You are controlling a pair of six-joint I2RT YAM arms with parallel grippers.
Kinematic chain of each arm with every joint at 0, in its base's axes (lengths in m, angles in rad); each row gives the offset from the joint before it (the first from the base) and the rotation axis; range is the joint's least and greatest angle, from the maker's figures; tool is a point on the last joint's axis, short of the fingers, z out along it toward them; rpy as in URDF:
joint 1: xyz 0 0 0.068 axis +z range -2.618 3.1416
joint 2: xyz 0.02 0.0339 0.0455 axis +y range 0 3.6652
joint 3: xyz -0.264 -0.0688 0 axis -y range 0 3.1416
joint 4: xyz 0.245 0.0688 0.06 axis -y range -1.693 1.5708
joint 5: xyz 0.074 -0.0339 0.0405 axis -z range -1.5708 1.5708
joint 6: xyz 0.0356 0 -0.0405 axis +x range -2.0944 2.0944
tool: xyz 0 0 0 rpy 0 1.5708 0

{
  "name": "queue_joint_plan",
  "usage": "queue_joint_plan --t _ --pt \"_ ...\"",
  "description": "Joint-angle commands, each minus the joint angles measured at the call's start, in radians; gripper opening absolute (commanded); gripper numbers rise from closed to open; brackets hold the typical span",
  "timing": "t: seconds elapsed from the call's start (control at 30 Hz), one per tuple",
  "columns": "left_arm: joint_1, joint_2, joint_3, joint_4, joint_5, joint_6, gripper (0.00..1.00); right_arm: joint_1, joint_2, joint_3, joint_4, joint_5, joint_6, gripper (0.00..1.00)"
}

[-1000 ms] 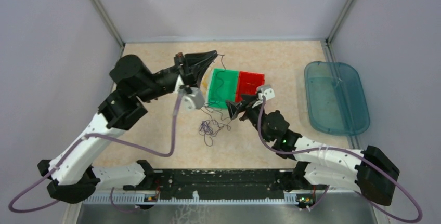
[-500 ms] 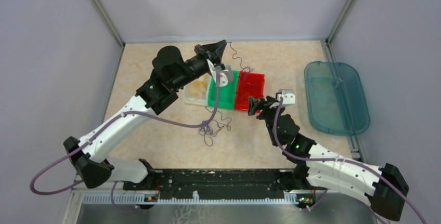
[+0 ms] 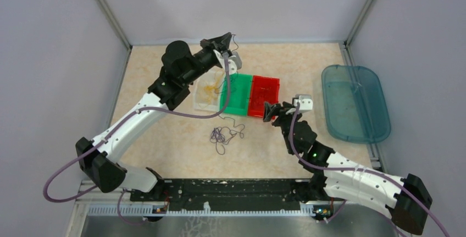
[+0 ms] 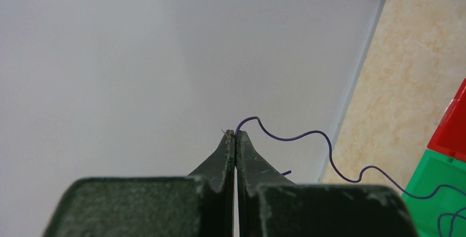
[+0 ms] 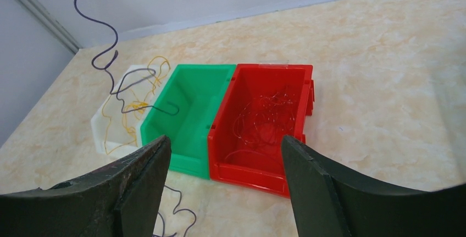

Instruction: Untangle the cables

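My left gripper [image 3: 228, 38] is raised near the back wall, shut on the end of a dark purple cable [image 4: 308, 134]. That cable hangs down in curls past the white bin [image 5: 104, 124] and the green bin [image 3: 235, 95]. Another cable lies in a loose purple tangle [image 3: 221, 136] on the table in front of the bins. Yellow cables [image 5: 133, 106] lie in the white bin and thin red cables [image 5: 262, 117] in the red bin [image 3: 264, 95]. My right gripper [image 5: 224, 138] stands open and holds nothing, just in front of the red bin's near edge.
A teal oval tray [image 3: 355, 103] sits at the table's right edge. The three bins stand side by side at mid table. Grey walls close in the back and both sides. The left arm's thick hose [image 3: 181, 115] droops over the table left of the bins.
The left gripper has swung from over the bins toward the back wall and come down some, bringing the purple cable along. The right gripper moved right to the red bin, then stayed still.
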Motion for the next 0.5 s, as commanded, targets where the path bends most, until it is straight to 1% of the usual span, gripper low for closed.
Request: queue_joint_plan --t 0.0,0.2,0.47 --pt "0.026 -0.01 -0.023 0.065 0.027 -0.048 0.0 -0.01 -0.002 0.009 0.02 -0.01 0.015 0.74" --pt "0.043 0.0 -0.046 0.061 0.05 -0.053 0.0 -0.011 -0.009 0.011 0.01 -0.013 0.024 0.74" --pt "0.073 0.039 -0.15 0.078 0.056 -0.006 0.0 -0.009 -0.06 0.0 -0.024 -0.007 0.04 0.73"
